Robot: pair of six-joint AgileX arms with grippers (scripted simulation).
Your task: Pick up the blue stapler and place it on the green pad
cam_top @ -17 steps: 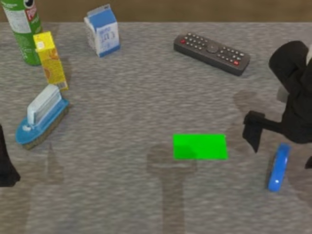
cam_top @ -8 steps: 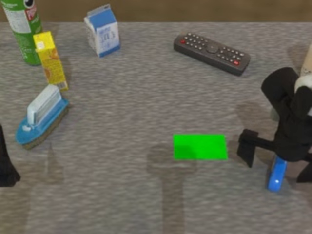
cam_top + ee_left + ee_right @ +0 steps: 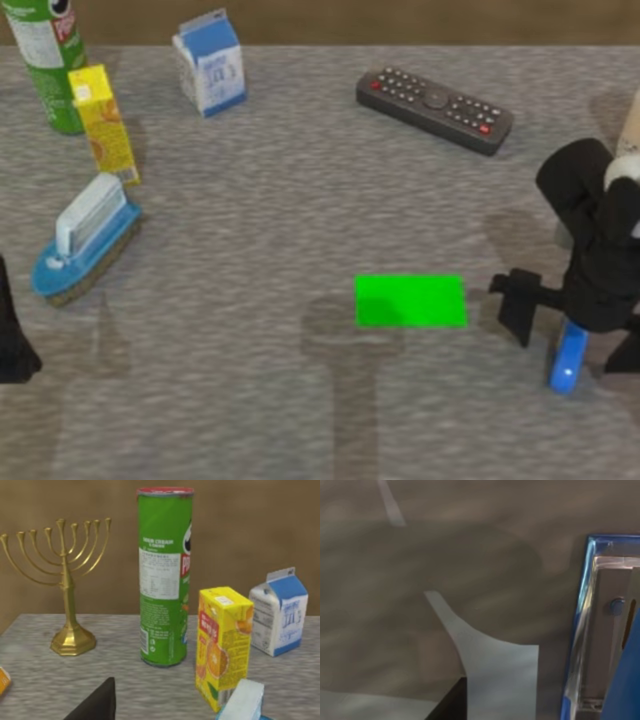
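The blue stapler point(image 3: 566, 364) lies near the right front of the table, its far half covered by my right arm. My right gripper point(image 3: 573, 335) is directly over it and open, with one finger point(image 3: 517, 310) on the pad side and the other at the picture's right edge. Nothing is gripped. The right wrist view shows the stapler point(image 3: 600, 630) close up beside a dark fingertip point(image 3: 452, 706). The green pad point(image 3: 411, 301) lies flat and bare just left of that gripper. My left gripper point(image 3: 10, 345) stays parked at the left edge, open.
A black remote point(image 3: 435, 108) lies at the back right. A milk carton point(image 3: 210, 62), a yellow juice box point(image 3: 103, 122), a tall green can point(image 3: 45, 60) and a blue-based brush point(image 3: 85, 240) stand at the left. A brass candelabrum point(image 3: 62, 585) shows in the left wrist view.
My right arm has moved toward the table's front until its open fingers straddle the stapler, covering its far half. The stapler, the pad and the left arm have stayed put.
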